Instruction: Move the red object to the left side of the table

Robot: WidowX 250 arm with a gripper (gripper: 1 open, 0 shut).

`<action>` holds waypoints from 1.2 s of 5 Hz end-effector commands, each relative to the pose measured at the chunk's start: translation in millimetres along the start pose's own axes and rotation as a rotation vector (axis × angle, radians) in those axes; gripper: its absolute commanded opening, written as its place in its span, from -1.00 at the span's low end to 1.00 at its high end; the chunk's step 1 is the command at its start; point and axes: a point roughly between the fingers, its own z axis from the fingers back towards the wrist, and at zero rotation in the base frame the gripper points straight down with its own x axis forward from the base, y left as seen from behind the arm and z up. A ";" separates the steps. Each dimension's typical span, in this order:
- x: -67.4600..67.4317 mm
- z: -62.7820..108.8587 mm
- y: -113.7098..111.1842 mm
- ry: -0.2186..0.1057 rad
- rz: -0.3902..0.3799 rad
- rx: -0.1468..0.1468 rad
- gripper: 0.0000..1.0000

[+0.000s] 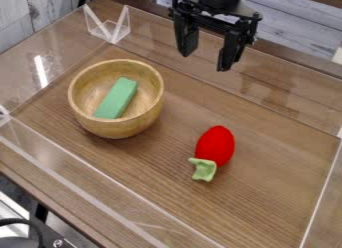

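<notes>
Although the whole scene is seen from above and at a slant, the brown wood-grain tabletop [275, 182] fills most of it, edged by low clear walls, which presumably stop round things from rolling off. Over its far part hangs the dark robot hand [218, 37], its two fingers spread wide apart with nothing between them; that pose suits a hand with its reach for the fruit still to make, high enough to pass over things without knocking them.

Next in size is the round wooden bowl [158, 96], upright on the left of the view. Inside it lies a green rectangular block [118, 98], tilted along the bowl's wall, probably because the curved inside gives it no flat place to settle.

Smallest of the things, the red toy fruit [215, 144] lies on its side on the bare wood, right of the bowl and nearer the camera, apart from both bowl and hand. Its light green leafy stem [203, 170] points toward the near edge. The rounded body likely cannot stand on end easily, so a grip across its narrower width would be the steadier choice. The carry to the left should clear the bowl's rim, or go round it.
</notes>
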 end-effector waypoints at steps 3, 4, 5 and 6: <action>-22.3 -36.8 -28.7 0.028 -0.033 -0.009 1.00; -27.6 -46.3 -37.8 0.014 -0.060 -0.011 1.00; -31.0 -55.5 -40.9 -0.008 -0.079 -0.013 1.00; -29.3 -51.8 -40.2 -0.022 -0.077 -0.016 1.00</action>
